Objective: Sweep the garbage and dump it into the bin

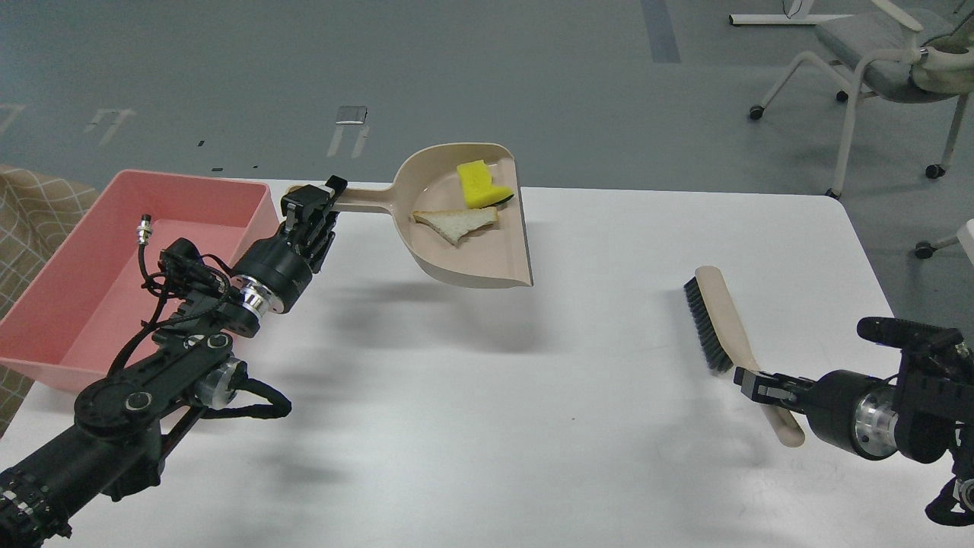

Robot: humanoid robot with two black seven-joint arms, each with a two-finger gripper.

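My left gripper [313,199] is shut on the long handle of the beige dustpan [479,255] and holds it lifted above the white table [487,426], near its far edge. In the pan lie the garbage: a triangular white bread slice [456,223] and a yellow sponge chunk [479,185] with dark green backing. The pink bin [84,251] stands at the table's left, just left of the gripper, open-topped. My right gripper [755,383] is shut on the handle of the beige black-bristled brush [715,316] at the right, low over the table.
An office chair [890,53] on castors stands on the grey floor beyond the table's right corner. A tan patterned cloth [30,213] shows left of the bin. The table's right edge runs close to my right arm.
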